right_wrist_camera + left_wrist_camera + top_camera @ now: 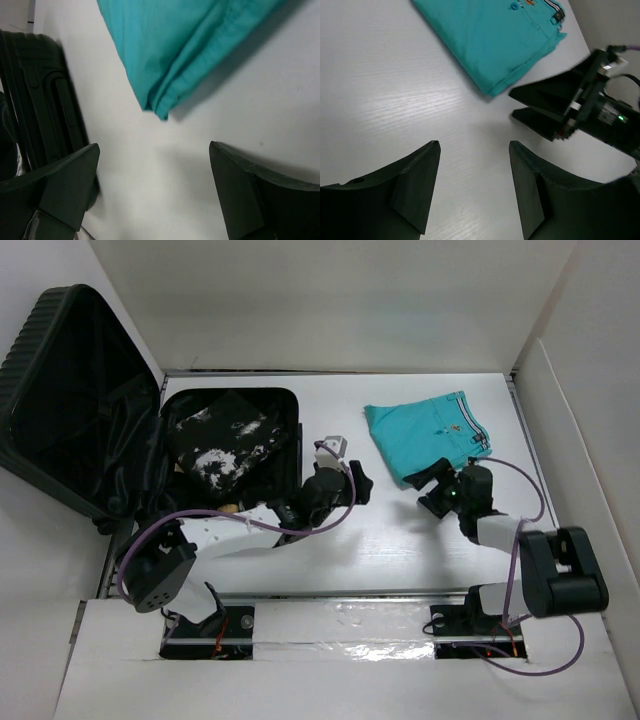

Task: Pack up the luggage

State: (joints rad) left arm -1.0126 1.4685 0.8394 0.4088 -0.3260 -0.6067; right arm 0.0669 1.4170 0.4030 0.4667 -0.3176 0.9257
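My right jaws are spread wide and hold nothing. The teal cloth point(170, 45) lies straight ahead of them, and its nearest folded corner points back into the gap between the two tips. It is close but not touching, with bare tabletop point(165, 180) between us. From above, the cloth point(425, 430) is a flat folded packet. Its long axis runs at a slant to my right jaws' reach, so I face a corner rather than a full edge.

My left jaws are spread and empty too. The same cloth point(495, 40) lies ahead of them but clearly farther off, and the right arm's black fingers point(545, 107) sit off to their right, beside the cloth's near corner. The right arm is the nearer one, so I judge this pick belongs to it.

The luggage point(70, 400) stands open beyond my left jaws, on the side away from the cloth. Its ribbed lid is thrown back and a patterned cloth point(222, 440) already lies in the lower half. From my right jaws it sits off to the left, and its dark ribbed shell point(45, 100) shows there.

The coming move is therefore a short push forward to pinch that corner. I expect a long carry leftward after it, across the space my left arm occupies. The thin folded layers may slip apart if I catch only the top ply.
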